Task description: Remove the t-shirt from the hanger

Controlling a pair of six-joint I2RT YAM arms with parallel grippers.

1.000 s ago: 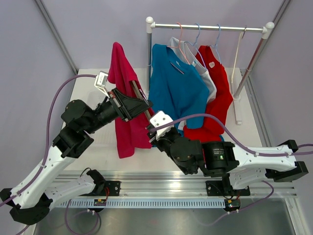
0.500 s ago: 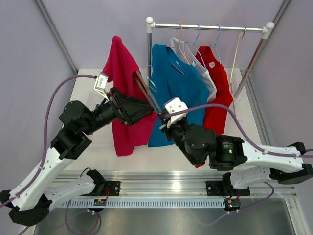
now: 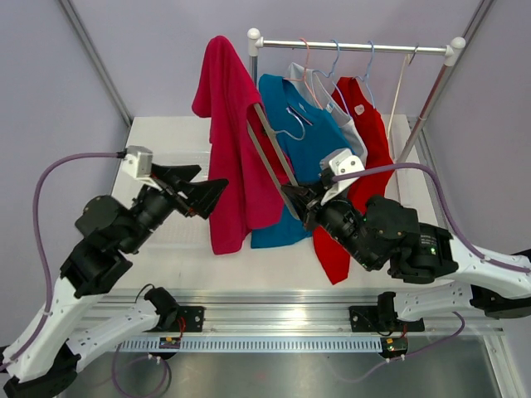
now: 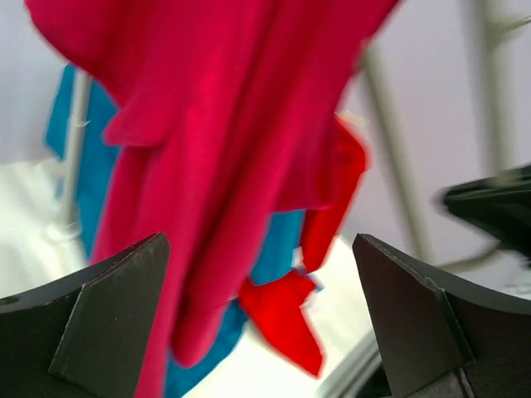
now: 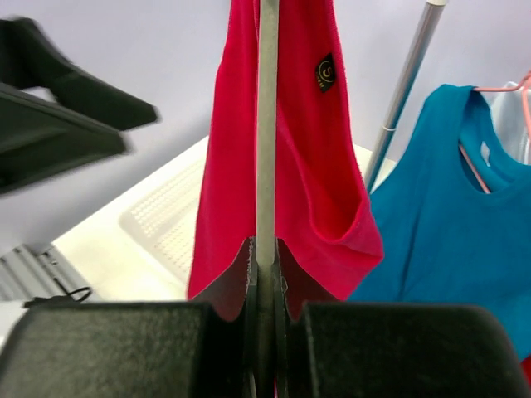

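Note:
The crimson t-shirt (image 3: 232,141) hangs draped over a grey hanger (image 3: 274,153) that slants up to the left. My right gripper (image 3: 300,199) is shut on the hanger's lower end. In the right wrist view the hanger bar (image 5: 265,124) rises straight out of the pinched jaws of the right gripper (image 5: 265,249), with the t-shirt (image 5: 311,166) behind it. My left gripper (image 3: 203,181) stands wide open just left of the shirt, holding nothing. In the left wrist view the t-shirt (image 4: 224,124) hangs ahead of the spread left gripper (image 4: 257,240), clear of both fingers.
A clothes rack rail (image 3: 357,46) on two posts carries a blue shirt (image 3: 307,149), a grey shirt (image 3: 353,128) and a red shirt (image 3: 369,149) on wire hangers. A white perforated tray (image 5: 166,215) lies on the white table (image 3: 158,141).
My left gripper opened, let go of the crimson shirt and drew back to the left. My right gripper lifted the hanger and shirt up and to the right.

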